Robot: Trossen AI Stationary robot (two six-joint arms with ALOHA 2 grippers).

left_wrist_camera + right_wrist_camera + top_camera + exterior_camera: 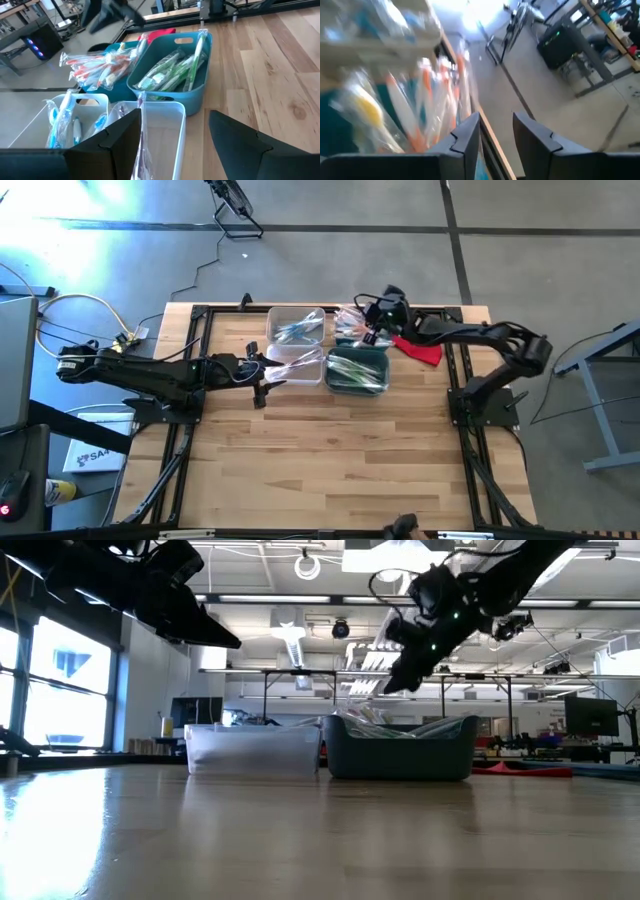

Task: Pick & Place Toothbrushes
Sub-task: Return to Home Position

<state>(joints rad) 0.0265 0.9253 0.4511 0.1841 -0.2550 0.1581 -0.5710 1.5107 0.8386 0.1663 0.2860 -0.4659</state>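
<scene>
The toothbrushes [102, 67] lie just below the right pincer [369, 331].

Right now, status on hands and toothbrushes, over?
Left hand open, empty, raised beside white bin. Right hand open, empty, above orange toothbrushes in blue bin. Red cloth off to the side, clear of both.

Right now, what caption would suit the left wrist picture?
Open left gripper faces a white bin and a teal bin holding green toothbrushes.

Clear plastic bin [296, 323]: far edge of wooden table [330, 450], centre.
White plastic bin [297, 367]: just before it.
Teal plastic bin [358, 370]: right of white bin.
Red cloth piece [420, 350]: right of bins.
Toothbrushes [170, 70]: in bins.
</scene>
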